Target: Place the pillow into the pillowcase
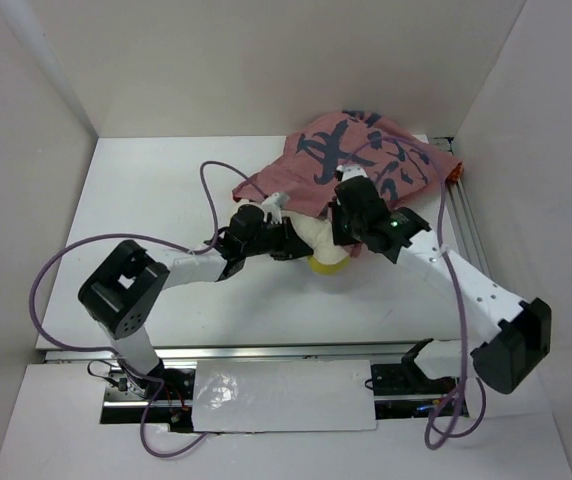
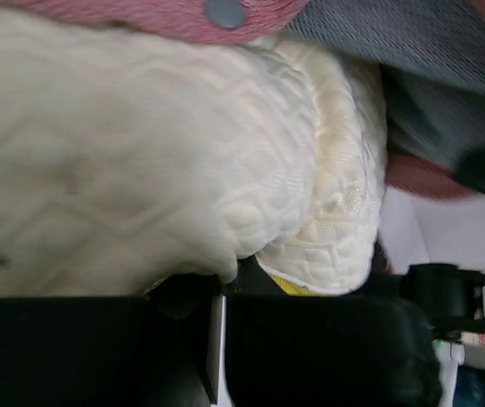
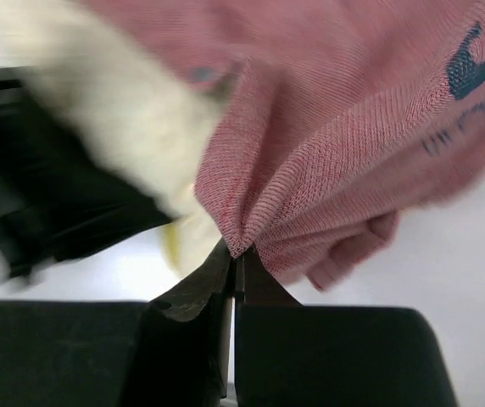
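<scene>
The pillowcase (image 1: 366, 160) lies faded-pink side up with dark brush marks at the back of the table, covering most of the cream pillow (image 1: 324, 245), whose near end sticks out toward me. My left gripper (image 1: 288, 243) is shut on the pillow's near edge (image 2: 225, 263); the fuzzy quilted pillow (image 2: 141, 153) fills the left wrist view under the pink hem (image 2: 175, 17). My right gripper (image 1: 344, 215) is shut on a bunched fold of the pillowcase (image 3: 242, 242), with the pillow (image 3: 124, 119) blurred to its left.
White walls enclose the white table (image 1: 146, 220) on three sides. A metal rail (image 1: 461, 220) with an orange piece runs along the right edge. A purple cable (image 1: 206, 195) loops over the left half. A white sheet (image 1: 286, 395) lies between the arm bases.
</scene>
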Controlling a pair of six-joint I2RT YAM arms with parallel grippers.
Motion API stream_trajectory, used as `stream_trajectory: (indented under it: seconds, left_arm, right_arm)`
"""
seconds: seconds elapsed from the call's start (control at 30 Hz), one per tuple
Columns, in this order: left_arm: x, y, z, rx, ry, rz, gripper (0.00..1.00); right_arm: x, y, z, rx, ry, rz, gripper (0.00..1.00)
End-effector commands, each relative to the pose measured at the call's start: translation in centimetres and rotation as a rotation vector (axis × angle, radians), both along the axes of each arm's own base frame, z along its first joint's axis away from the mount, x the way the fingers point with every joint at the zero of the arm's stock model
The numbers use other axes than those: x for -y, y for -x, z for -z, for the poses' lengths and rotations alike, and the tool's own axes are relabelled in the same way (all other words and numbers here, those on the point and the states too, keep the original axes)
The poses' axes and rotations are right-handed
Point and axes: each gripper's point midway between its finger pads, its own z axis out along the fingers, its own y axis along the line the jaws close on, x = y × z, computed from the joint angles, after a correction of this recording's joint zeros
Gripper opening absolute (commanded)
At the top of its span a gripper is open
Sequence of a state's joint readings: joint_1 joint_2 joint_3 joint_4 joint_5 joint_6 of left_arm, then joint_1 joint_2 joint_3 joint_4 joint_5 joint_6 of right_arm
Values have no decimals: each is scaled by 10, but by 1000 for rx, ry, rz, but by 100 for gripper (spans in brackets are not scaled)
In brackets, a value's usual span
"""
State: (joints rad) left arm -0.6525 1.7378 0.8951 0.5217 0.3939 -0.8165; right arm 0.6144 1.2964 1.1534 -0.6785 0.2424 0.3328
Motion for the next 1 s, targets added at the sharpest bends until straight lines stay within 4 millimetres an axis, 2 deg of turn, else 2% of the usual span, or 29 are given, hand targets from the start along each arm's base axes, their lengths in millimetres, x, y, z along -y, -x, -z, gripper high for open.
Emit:
stream_trajectory:
  seconds: [0.0, 0.03, 0.1, 0.13, 0.17, 0.2, 0.23, 0.27, 0.3, 0.33, 0.37, 0.4, 0.43, 0.47, 0.5, 0.53, 0.6, 0.63, 0.67, 0.77, 0.8, 0.83, 0.87, 0.9, 0.93, 0.97]
  left_arm:
    - [-2, -26, -141, 396, 270, -107, 0]
    - [-9, -17, -175, 461, 306, -122, 0]
    - [-17, -15, -207, 561, 308, -156, 0]
    - [-22, -6, -231, 623, 340, -166, 0]
    - [-31, -8, -238, 665, 342, -211, 0]
    - [-38, -5, -253, 722, 385, -257, 0]
    - [-48, -7, -239, 713, 374, -310, 0]
    - [-54, -11, -233, 712, 372, -354, 0]
    - [-57, -16, -224, 687, 368, -407, 0]
    - [-57, -24, -207, 664, 338, -432, 0]
    - [-51, -33, -190, 630, 293, -435, 0]
    - [-34, -42, -149, 565, 217, -380, 0]
    - [-24, -45, -133, 529, 180, -341, 0]
    - [-15, -42, -117, 491, 170, -317, 0]
    - [-8, -41, -104, 464, 163, -306, 0]
    - [-4, -36, -70, 417, 126, -289, 0]
    - [-4, -32, -52, 361, 106, -281, 0]
    - [-9, -27, -32, 323, 60, -276, 0]
    - [-12, -20, -31, 304, 56, -268, 0]
    - [-29, -1, -10, 243, 1, -264, 0]
    - [-32, 2, -17, 240, -2, -264, 0]
    - [-42, 9, 7, 164, -100, -267, 0]
    - [-43, 7, 6, 111, -171, -270, 11]
    - [-43, 7, 6, 110, -172, -270, 19]
    - [-50, 11, 17, 50, -254, -272, 24]
    - [-57, 18, 28, 7, -305, -265, 26]
  right_arm:
    - [-68, 44, -116, 163, -297, -364, 0]
    - [-79, 57, -138, 192, -344, -428, 0]
    - [-90, 80, -161, 222, -408, -534, 0]
    - [-94, 85, -165, 226, -415, -555, 0]
    - [-94, 89, -162, 210, -408, -562, 0]
    - [-92, 89, -159, 199, -400, -543, 0]
    - [-92, 91, -144, 170, -374, -538, 0]
    - [-93, 93, -139, 154, -374, -548, 0]
    - [-96, 99, -139, 145, -393, -568, 0]
    - [-103, 109, -148, 155, -446, -630, 0]
    - [-106, 115, -152, 154, -478, -658, 0]
    - [-112, 121, -156, 155, -502, -697, 0]
    - [-114, 130, -168, 166, -536, -740, 0]
    - [-115, 131, -181, 195, -558, -756, 0]
    - [-116, 133, -185, 199, -567, -768, 0]
    - [-117, 135, -192, 214, -583, -785, 0]
    - [-119, 142, -198, 215, -597, -813, 0]
    - [-118, 137, -198, 225, -587, -790, 0]
    - [-117, 134, -197, 232, -581, -775, 0]
    - [-115, 127, -177, 203, -542, -732, 0]
    - [-115, 127, -165, 188, -520, -737, 0]
    - [-114, 129, -157, 169, -505, -749, 0]
    - [-111, 128, -139, 133, -469, -739, 15]
    - [-111, 129, -132, 117, -461, -736, 15]
    - [-109, 124, -119, 95, -431, -709, 24]
    - [-106, 122, -95, 43, -381, -690, 38]
